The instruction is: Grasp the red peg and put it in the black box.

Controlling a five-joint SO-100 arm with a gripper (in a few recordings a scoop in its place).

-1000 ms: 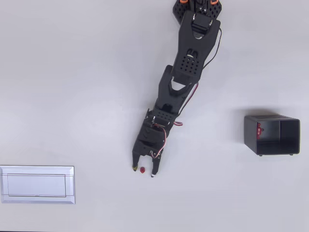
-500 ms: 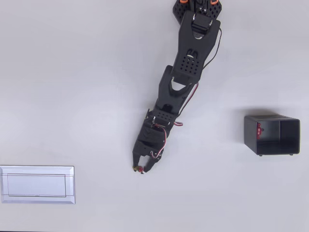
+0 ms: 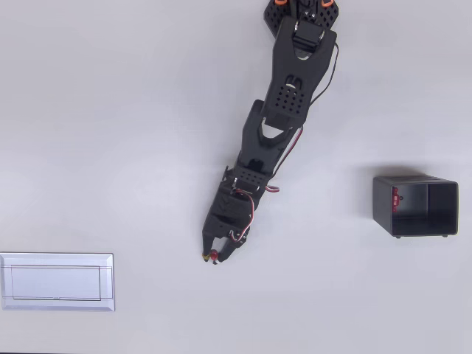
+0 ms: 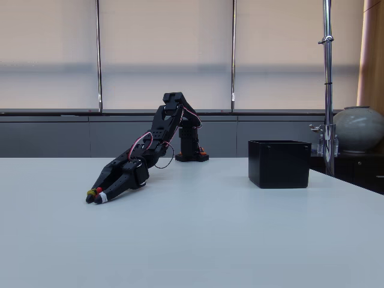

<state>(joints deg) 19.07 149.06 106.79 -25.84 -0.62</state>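
Observation:
The red peg (image 3: 214, 255) is a tiny red dot pinched between my fingertips near the table's lower middle in the overhead view; in the fixed view the red peg (image 4: 99, 192) shows at the fingertips just above the table. My gripper (image 3: 214, 256) (image 4: 94, 197) is shut on it, low over the white table. The black box (image 3: 415, 206) (image 4: 279, 163) stands open-topped far to the right of the gripper, with small red marks on its inner left wall.
A flat white rectangular plate (image 3: 57, 281) lies at the lower left edge of the overhead view. The arm's base (image 3: 302, 11) sits at the top centre. A grey round jar (image 4: 359, 128) stands behind the table at far right.
One second ago the fingers stood open around the peg on the table; they have since closed on it. The arm has hardly moved.

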